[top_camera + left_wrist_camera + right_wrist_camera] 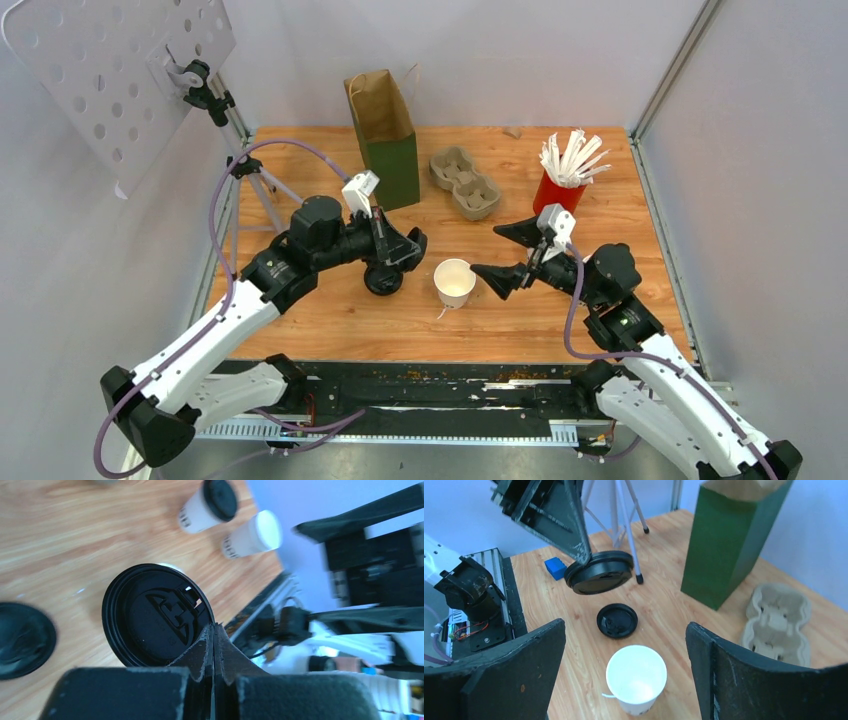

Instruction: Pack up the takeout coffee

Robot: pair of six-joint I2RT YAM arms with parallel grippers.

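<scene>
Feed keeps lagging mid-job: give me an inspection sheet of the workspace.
Surface: wooden table, no spill seen.
Job's things: open white paper cup upright; round black plastic lid flat on table; second black lid held; lidded white cup and white-topped cup in left wrist view.
Clutter: green paper bag, grey pulp cup carrier, red cup of white stirrers, blue block.
Grippers: left gripper shut on second black lid; right gripper open beside open cup.
Cables: purple cables along both arms.
Surroundings: white perforated panel, tripod.
</scene>
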